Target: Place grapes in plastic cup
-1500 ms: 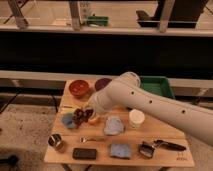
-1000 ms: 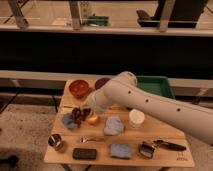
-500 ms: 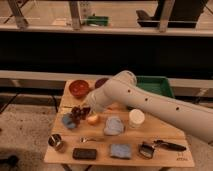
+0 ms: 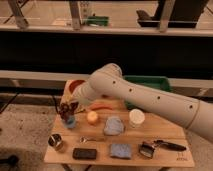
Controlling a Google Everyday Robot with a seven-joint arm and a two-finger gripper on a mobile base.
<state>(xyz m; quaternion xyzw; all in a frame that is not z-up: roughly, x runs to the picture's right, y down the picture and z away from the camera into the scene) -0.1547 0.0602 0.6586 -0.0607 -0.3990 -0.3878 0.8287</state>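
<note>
Jaws of the gripper (image 4: 67,106) are clamped on the grapes (image 4: 69,111), held directly over the blue plastic cup (image 4: 70,122) at the left side of the wooden table (image 4: 165,134). Just right of the cup sits an orange fruit (image 4: 92,117); a white cup (image 4: 136,117) stands farther right.

Table (image 4: 167,132) bears plastic cup (image 4: 70,122) — gripper (image 4: 67,108) just above — white cup (image 4: 136,118), metal cup (image 4: 56,142).

The gripper (image 4: 67,105) hangs over the table's (image 4: 165,131) left side, with the grapes (image 4: 64,112) at it, directly above the plastic cup (image 4: 70,122). A round fruit (image 4: 92,117) sits just right of it, and a metal cup (image 4: 56,142) in front.
</note>
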